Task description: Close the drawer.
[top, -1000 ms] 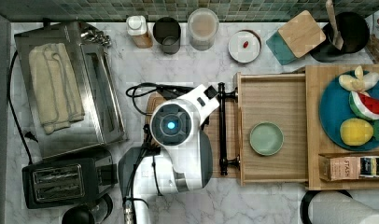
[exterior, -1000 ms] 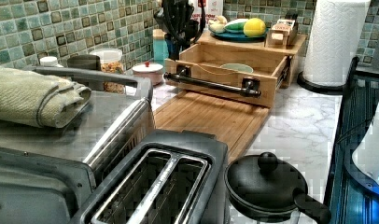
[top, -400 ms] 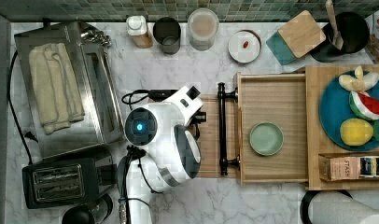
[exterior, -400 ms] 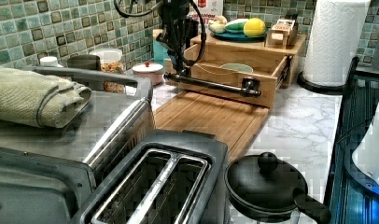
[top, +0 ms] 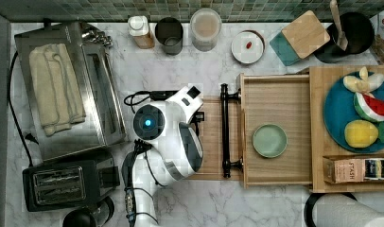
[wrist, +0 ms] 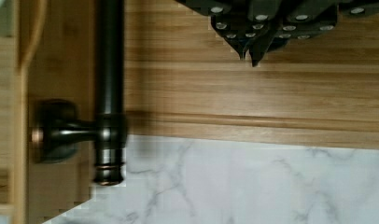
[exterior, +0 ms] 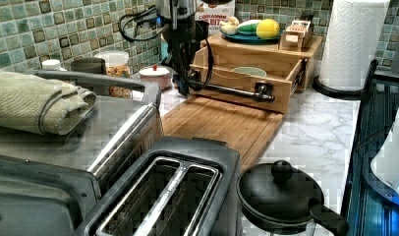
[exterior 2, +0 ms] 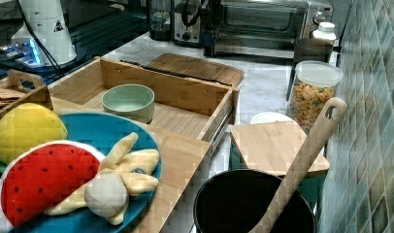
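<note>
The light-wood drawer [top: 275, 104] stands pulled out toward the top view's left, with a green bowl [top: 269, 140] inside it. Its long black bar handle [top: 224, 127] runs across the front, above the wooden cutting board [top: 211, 151]. My gripper [wrist: 251, 55] is shut on nothing and hovers low over the board, a short way off the handle [wrist: 108, 70]. In the left view the gripper [exterior: 184, 88] hangs by the handle's [exterior: 227, 89] left end, beside it and apart from it. The right view shows the drawer [exterior 2: 175, 116] open with the bowl [exterior 2: 128, 102] in it.
A toaster oven [top: 67, 85] and a black toaster [top: 69, 184] stand behind the arm at the top view's left. Jars [top: 205, 28] line the tiled back wall. A top panel [top: 318, 118] carries a blue plate of toy fruit. A paper towel roll [exterior: 352, 44] stands beside the drawer unit.
The gripper has come lower over the cutting board. The drawer has not moved.
</note>
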`<state>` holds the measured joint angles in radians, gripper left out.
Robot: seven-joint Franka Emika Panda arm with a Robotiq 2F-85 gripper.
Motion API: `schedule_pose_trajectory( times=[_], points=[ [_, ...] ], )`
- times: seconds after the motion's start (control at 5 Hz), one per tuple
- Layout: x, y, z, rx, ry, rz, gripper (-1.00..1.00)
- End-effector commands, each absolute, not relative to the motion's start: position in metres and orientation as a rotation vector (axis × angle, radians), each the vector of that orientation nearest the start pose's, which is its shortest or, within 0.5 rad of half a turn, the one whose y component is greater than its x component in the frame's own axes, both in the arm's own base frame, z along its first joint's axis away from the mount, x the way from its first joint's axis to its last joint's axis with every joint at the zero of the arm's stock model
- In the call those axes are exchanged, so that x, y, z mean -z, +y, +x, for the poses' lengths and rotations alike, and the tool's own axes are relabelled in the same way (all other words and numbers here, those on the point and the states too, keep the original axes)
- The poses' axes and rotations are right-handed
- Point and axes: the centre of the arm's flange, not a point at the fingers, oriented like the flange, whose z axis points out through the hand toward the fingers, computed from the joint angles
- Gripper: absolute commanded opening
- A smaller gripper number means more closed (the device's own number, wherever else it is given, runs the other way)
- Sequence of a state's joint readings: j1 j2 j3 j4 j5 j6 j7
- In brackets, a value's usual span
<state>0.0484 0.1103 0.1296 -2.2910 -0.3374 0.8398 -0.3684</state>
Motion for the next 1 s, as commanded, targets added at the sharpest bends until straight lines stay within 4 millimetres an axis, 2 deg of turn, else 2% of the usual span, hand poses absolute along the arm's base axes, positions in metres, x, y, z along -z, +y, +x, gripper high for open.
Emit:
schedule_pose_trajectory(
  times=[0.2, 0.6, 0.8, 1.0],
  points=[
    [-0.295, 0.068, 0.515, 0.1, -0.112, -3.349, -1.0],
    [-0.274, 0.04, 0.527, -0.014, -0.166, -3.313, -1.0],
    [-0.27, 0.028, 0.526, -0.04, -0.157, -3.305, -1.0],
    [-0.28, 0.028, 0.516, 0.044, -0.141, -3.33, -1.0]
  ],
)
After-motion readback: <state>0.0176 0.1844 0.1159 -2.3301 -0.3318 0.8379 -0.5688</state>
